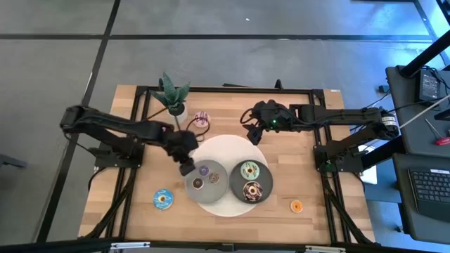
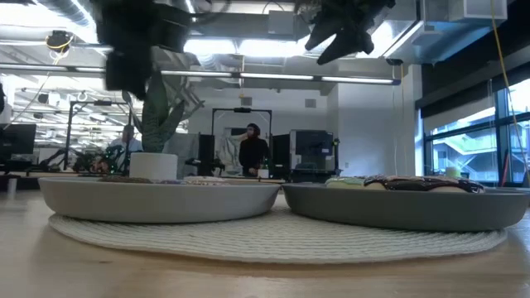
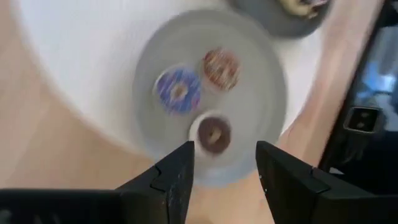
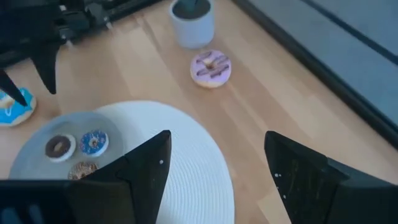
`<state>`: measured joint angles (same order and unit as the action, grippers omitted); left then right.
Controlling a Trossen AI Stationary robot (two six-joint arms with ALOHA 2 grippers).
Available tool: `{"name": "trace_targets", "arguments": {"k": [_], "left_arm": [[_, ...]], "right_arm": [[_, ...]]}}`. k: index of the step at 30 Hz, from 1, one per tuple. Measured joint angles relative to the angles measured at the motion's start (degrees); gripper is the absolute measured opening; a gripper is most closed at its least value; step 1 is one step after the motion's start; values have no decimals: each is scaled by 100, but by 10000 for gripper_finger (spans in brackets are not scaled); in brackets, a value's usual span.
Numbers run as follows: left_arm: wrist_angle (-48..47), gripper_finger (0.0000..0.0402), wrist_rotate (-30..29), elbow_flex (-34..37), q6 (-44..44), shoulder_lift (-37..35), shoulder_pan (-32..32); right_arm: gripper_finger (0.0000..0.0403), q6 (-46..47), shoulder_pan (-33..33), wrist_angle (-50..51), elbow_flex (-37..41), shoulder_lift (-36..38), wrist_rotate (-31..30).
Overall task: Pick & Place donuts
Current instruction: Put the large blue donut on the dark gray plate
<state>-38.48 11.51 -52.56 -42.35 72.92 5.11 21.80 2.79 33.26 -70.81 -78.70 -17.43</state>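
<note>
While the left gripper (image 1: 186, 167) hangs spread and empty, three small donuts lie on the left plate (image 1: 199, 194) just beyond its fingertips.
Purple-iced donut (image 3: 178, 91), sprinkled brown donut (image 3: 221, 67), chocolate donut (image 3: 214, 133) nearest the fingers. Right gripper (image 1: 250, 135) also spread, empty; pink striped donut (image 4: 211, 68) well ahead of it, beside the plant pot (image 4: 193, 22). Blue donut (image 1: 163, 199) and orange donut (image 1: 296, 206) on bare table.

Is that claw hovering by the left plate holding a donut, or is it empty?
Empty and open. The left gripper shows two spread fingers with nothing between them; three small donuts lie on the left plate.
</note>
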Motion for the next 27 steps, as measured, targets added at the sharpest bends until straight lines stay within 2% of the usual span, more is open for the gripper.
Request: {"name": "trace_targets", "arguments": {"k": [3, 8, 12, 21, 27], "left_arm": [[-485, 167, -376, 0, -713, -163, 542], [-818, 166, -468, 0, -1757, -142, 1506], [-1296, 166, -644, 81, -2992, -78, 2038], [-1199, 166, -639, 705, -5158, -74, 2896], [-824, 164, -591, 948, -5662, -74, 3218]], "right_arm": [[259, -100, -2, -151, 0, 0, -194], [259, -300, 0, -455, 0, 0, -306], [259, -298, -2, -589, 0, 0, -306], [259, -295, 0, -638, 0, 0, -306], [259, -291, 0, -672, 0, 0, -306]]}}
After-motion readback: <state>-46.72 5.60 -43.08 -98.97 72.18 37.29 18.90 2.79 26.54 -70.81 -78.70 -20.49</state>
